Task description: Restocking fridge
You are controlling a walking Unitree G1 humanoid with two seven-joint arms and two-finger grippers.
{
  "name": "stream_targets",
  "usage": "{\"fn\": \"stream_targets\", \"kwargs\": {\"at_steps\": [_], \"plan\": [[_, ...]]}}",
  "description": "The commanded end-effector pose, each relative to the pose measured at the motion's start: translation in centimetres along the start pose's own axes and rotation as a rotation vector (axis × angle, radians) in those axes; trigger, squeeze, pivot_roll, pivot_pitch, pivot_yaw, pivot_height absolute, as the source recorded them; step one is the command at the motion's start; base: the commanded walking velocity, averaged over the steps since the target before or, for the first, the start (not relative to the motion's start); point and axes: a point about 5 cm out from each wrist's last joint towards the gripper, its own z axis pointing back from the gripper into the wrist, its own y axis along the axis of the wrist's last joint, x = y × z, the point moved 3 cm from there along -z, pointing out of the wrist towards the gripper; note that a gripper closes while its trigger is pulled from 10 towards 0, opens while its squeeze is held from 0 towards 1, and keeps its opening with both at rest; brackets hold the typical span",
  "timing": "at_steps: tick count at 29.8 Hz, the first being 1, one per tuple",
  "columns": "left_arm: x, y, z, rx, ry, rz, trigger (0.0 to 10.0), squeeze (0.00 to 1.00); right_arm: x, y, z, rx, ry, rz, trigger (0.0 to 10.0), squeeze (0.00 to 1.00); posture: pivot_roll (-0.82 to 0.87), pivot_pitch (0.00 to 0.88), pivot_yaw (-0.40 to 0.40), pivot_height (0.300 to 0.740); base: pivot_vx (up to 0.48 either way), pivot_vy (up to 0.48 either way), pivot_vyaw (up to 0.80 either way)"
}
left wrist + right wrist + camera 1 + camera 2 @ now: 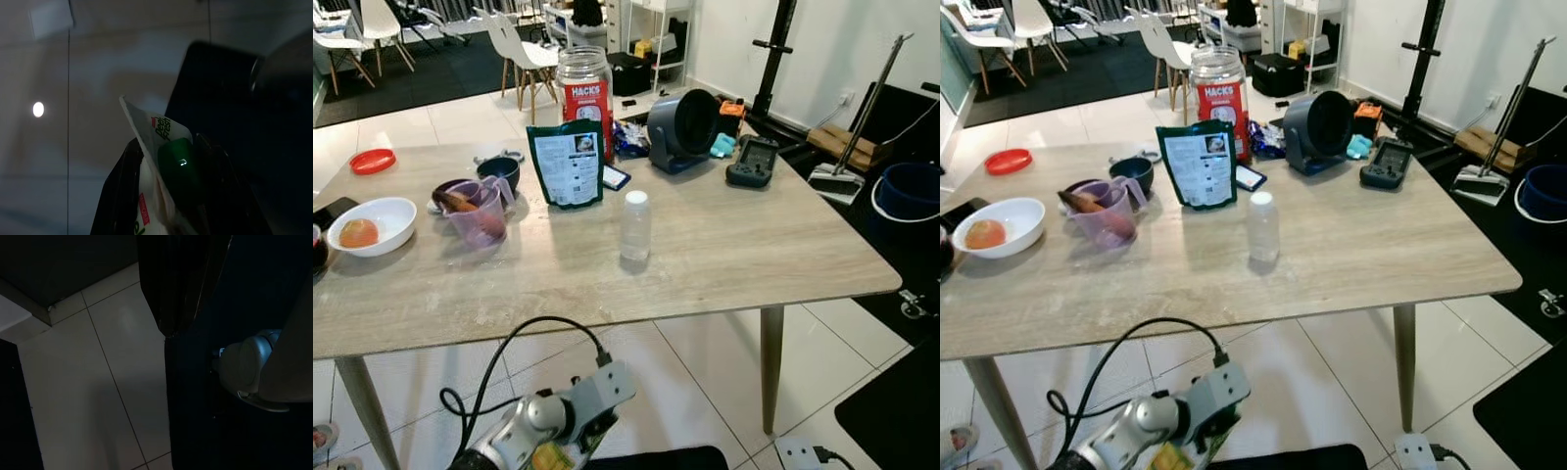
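Below the near edge of the desk [724,284], left gripper [166,196] held low over the tiled floor, fingers [115,196] clenched on a white juice carton with a green cap [176,171], printed top corner poking out past the fingertips, long axis roughly along the fingers. Right gripper [183,289] hanging idle in shade over the floor tiles; whether clenched or released, cannot tell. On the desk ahead, well apart from the carton: small clear bottle [634,225], dark standing bag [566,164], HACKS jar [585,96]. Likely mid-carry toward a fridge, left arm alone loaded.
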Motion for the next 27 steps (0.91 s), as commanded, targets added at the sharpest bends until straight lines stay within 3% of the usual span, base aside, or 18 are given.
{"fn": "stream_targets", "kwargs": {"at_steps": [1, 4, 9, 11, 17, 20, 21, 22, 23, 25, 26, 27], "plan": [[-0.3, -1.3, 0.1, -0.035, 0.018, 0.007, 0.0, 0.00, -0.4, -0.1, 0.0, -0.007, 0.004, -0.005, 10.0, 0.00, -0.05, 0.000, 0.034, 0.740, 0.000, 0.000, 0.00], [-0.3, -4.2, 0.6, -0.094, 0.066, 0.084, 0.0, 0.00, -0.5, -0.2, 0.0, -0.010, 0.006, -0.007, 10.0, 0.00, -0.05, 0.000, 0.034, 0.740, 0.000, 0.000, 0.00], [-0.5, -6.3, 1.1, -0.158, 0.117, 0.108, 0.0, 0.00, -0.5, -0.2, 0.0, -0.010, 0.006, -0.008, 10.0, 0.00, -0.05, 0.000, 0.034, 0.740, 0.000, 0.000, 0.00], [-0.1, -7.9, 1.5, -0.204, 0.131, 0.139, 10.0, 0.00, -0.6, -0.2, 0.0, -0.011, 0.006, -0.008, 10.0, 0.00, -0.05, 0.000, 0.033, 0.740, 0.000, 0.000, 0.00], [1.3, -11.7, 3.0, -0.315, 0.188, 0.260, 10.0, 0.00, -0.8, -0.1, 0.0, -0.011, 0.008, -0.012, 10.0, 0.00, -0.05, 0.000, 0.033, 0.740, 0.000, 0.000, 0.00], [1.7, -12.6, 3.4, -0.340, 0.214, 0.309, 10.0, 0.00, -0.9, -0.1, -0.1, -0.013, 0.009, -0.010, 10.0, 0.00, -0.04, 0.000, 0.033, 0.740, 0.000, 0.000, 0.00], [2.1, -13.5, 3.8, -0.366, 0.239, 0.356, 10.0, 0.00, -1.0, -0.2, -0.1, -0.016, 0.011, -0.008, 10.0, 0.00, -0.04, 0.000, 0.032, 0.740, 0.000, 0.000, -0.41], [2.7, -14.4, 4.3, -0.384, 0.272, 0.457, 10.0, 0.00, -1.0, -0.2, -0.1, -0.019, 0.013, -0.005, 10.0, 0.00, -0.04, 0.000, 0.032, 0.740, 0.000, 0.000, -0.79], [2.7, -14.4, 4.3, -0.384, 0.272, 0.457, 10.0, 0.00, -1.0, -0.2, -0.1, -0.019, 0.013, -0.005, 10.0, 0.00, -0.04, 0.000, 0.032, 0.740, 0.000, 0.000, -0.79], [3.6, -15.3, 4.7, -0.398, 0.306, 0.583, 10.0, 0.00, -1.1, -0.3, -0.1, -0.023, 0.014, -0.003, 10.0, 0.00, -0.04, 0.000, 0.030, 0.740, 0.000, 0.000, -0.79], [3.6, -15.3, 4.7, -0.398, 0.306, 0.583, 10.0, 0.00, -1.1, -0.3, -0.1, -0.023, 0.014, -0.003, 10.0, 0.00, -0.04, 0.000, 0.030, 0.740, 0.000, 0.000, -0.79], [4.4, -16.0, 5.0, -0.416, 0.323, 0.659, 10.0, 0.00, -1.1, -0.4, -0.1, -0.028, 0.015, -0.001, 10.0, 0.00, -0.03, 0.000, 0.029, 0.740, 0.000, 0.000, -0.79]]}}
